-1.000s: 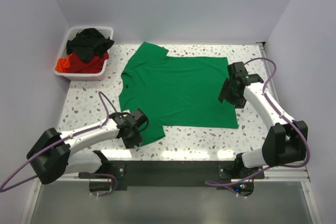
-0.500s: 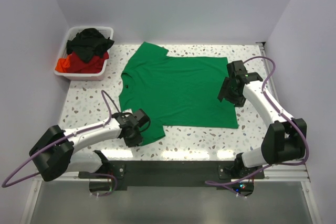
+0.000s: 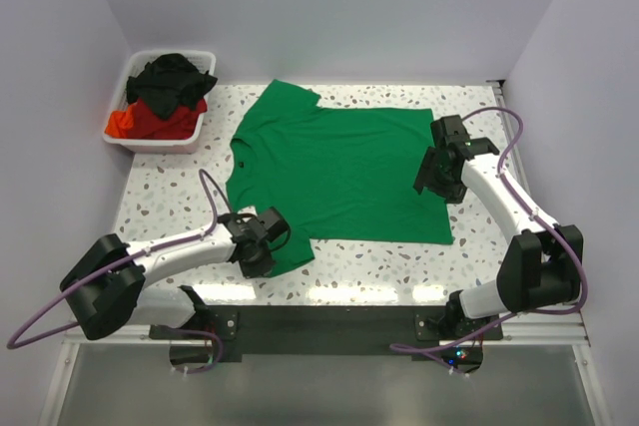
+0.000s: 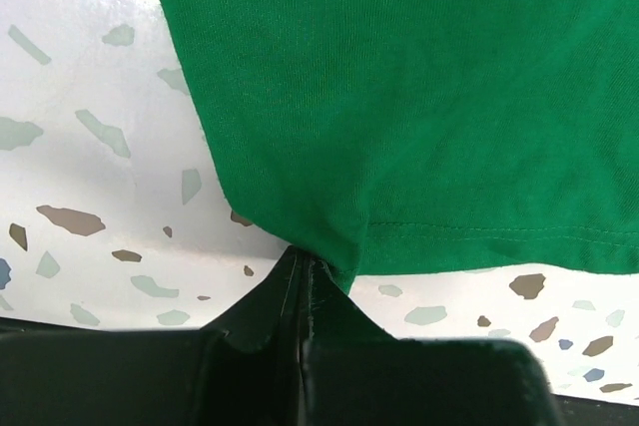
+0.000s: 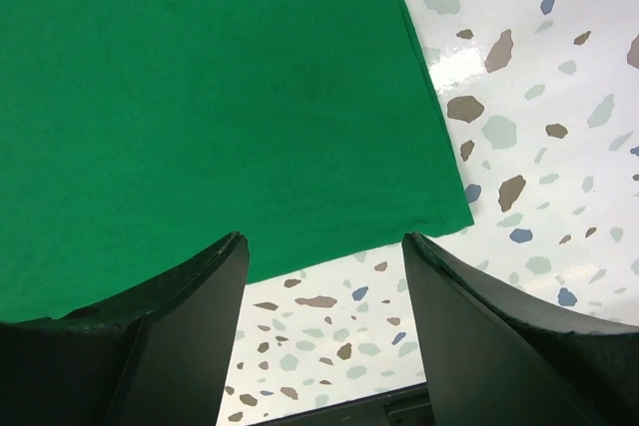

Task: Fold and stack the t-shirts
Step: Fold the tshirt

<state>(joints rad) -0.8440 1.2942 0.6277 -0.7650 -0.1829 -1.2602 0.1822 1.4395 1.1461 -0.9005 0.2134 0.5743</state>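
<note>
A bright green t-shirt (image 3: 339, 172) lies spread flat on the speckled table, collar to the left. My left gripper (image 3: 262, 246) is shut on the corner of its near sleeve (image 4: 300, 216), with the fabric pinched between the jaws (image 4: 305, 266). My right gripper (image 3: 435, 175) is open and empty, hovering over the shirt's hem on the right (image 5: 329, 147). A black t-shirt (image 3: 175, 79) and a red t-shirt (image 3: 150, 122) lie crumpled in the white bin.
The white plastic bin (image 3: 160, 142) stands at the back left corner of the table. White walls close in the back and sides. Bare speckled tabletop (image 3: 160, 197) lies left of the shirt and along the near edge.
My left gripper has shifted slightly right and forward at the sleeve corner. My right gripper has edged a little toward the back along the hem. The shirt has not moved.
</note>
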